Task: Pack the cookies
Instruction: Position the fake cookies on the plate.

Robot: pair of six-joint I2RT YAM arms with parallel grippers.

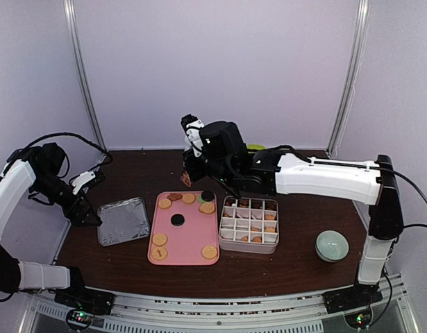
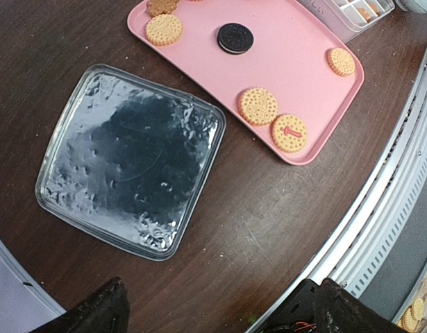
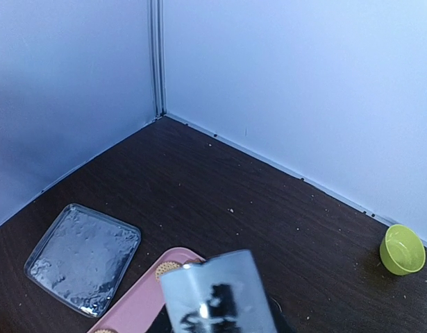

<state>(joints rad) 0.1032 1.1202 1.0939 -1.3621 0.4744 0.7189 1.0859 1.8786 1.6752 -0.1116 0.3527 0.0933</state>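
1. Seen from above, the cookies (image 1: 160, 238) lie in two places. Some are loose on the pink tray (image 1: 192, 236) at the middle of the table (image 1: 296, 215), and others are sorted into the cells of the white divided box (image 1: 248, 247) just to its right. A square foil tray (image 1: 123, 220) sits left of the pink one, and a pale green bowl (image 1: 332, 245) stands well off to the right. The right gripper (image 1: 187, 173) hangs over the pink tray's far end. The left gripper (image 1: 88, 214) is well above the table by the foil tray's left edge.
2. In the left wrist view, the two dark fingertips (image 2: 95, 312) stand wide apart with nothing between them — the claw is open, over bare table beside the foil tray. Several cookies show on the pink tray, among them a black sandwich cookie (image 2: 235, 38) and one with a red mark (image 2: 289, 132).
3. In the right wrist view, a shiny wrapped packet rises from the bottom edge, where the claw grips it — the fingers themselves are hidden. Beyond it are a corner of the pink tray, the foil tray and a small yellow-green bowl (image 3: 403, 248) far off to the right.
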